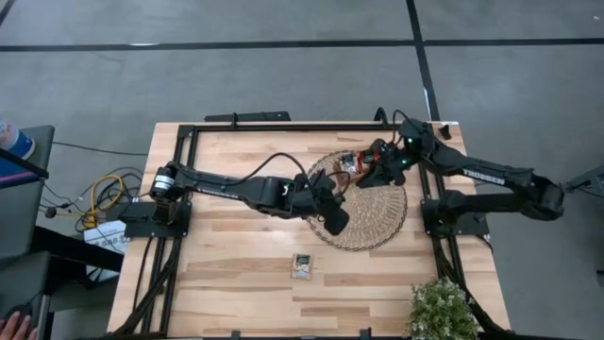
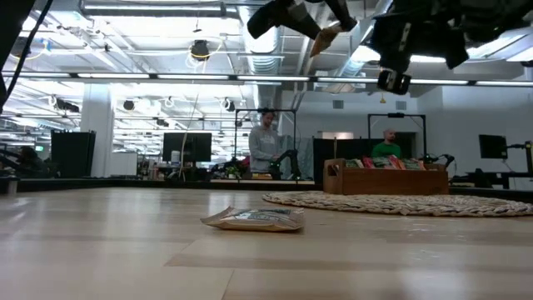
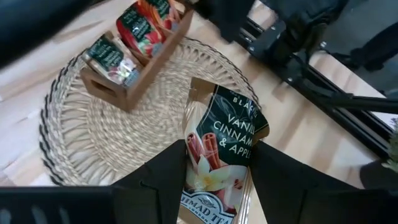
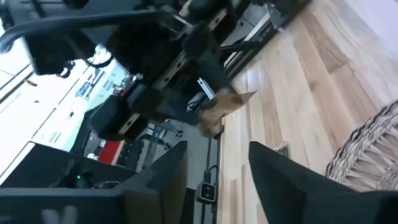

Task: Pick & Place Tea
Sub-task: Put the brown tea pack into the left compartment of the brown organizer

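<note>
Tea in small flat sachets is the thing to be moved. One sachet [image 3: 217,155], dark green with vanilla and cinnamon printed on it, is pinched between the left gripper [image 3: 214,180] fingers and held in the air above the wicker mat [image 3: 93,143]. More sachets, red and green, are seen standing on edge in the wooden tray [image 3: 134,81], which rests on the mat. A further pale sachet [image 1: 302,266] is left lying flat on the bare table [image 1: 236,283], well apart from the mat.

The right gripper [image 4: 217,165] is raised over the far side of the mat near the tray; its fingers are parted and nothing is seen between them.

Each sachet is judged to be very light, thin and soft, a paper or foil envelope that creases readily and can slide between smooth fingers. A hold across the width, with a finger at each side edge, as is shown in the left wrist view, is judged to be best. The sachet lying flat on the table is likely to be harder to lift, since little edge is offered to the fingers.
</note>
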{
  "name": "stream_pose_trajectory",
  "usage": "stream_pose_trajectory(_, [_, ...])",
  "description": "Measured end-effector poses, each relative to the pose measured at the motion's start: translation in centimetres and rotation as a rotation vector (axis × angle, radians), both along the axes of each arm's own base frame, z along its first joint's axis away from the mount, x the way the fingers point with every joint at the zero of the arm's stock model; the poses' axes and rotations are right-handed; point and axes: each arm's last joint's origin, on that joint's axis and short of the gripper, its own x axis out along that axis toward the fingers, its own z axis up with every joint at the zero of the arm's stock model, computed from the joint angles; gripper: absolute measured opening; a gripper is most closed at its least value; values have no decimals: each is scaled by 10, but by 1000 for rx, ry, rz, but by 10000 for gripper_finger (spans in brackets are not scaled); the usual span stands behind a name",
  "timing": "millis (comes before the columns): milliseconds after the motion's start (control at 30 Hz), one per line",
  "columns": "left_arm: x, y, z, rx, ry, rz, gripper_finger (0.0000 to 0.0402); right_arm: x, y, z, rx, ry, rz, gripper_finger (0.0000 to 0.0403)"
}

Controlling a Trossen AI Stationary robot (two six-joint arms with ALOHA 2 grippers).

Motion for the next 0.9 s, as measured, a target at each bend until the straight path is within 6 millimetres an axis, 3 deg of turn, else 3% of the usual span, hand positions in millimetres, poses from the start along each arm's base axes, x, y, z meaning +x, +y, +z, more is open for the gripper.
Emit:
stream_pose_trajectory(167, [0, -2, 0, -5, 2, -8, 165, 12, -3, -7, 4, -11, 34, 208])
stream_pose_trajectory(300, [1, 4, 0, -7, 1, 5, 165, 24, 0, -7, -8, -52, 73, 223])
stream_pose_trajectory(633, [3, 21, -1, -74, 0, 12, 165, 52, 1, -3, -8, -46, 130, 206])
stream_pose_trajectory(900, [3, 21, -1, -75, -1, 16, 165, 59, -3, -7, 5, -25, 131, 186])
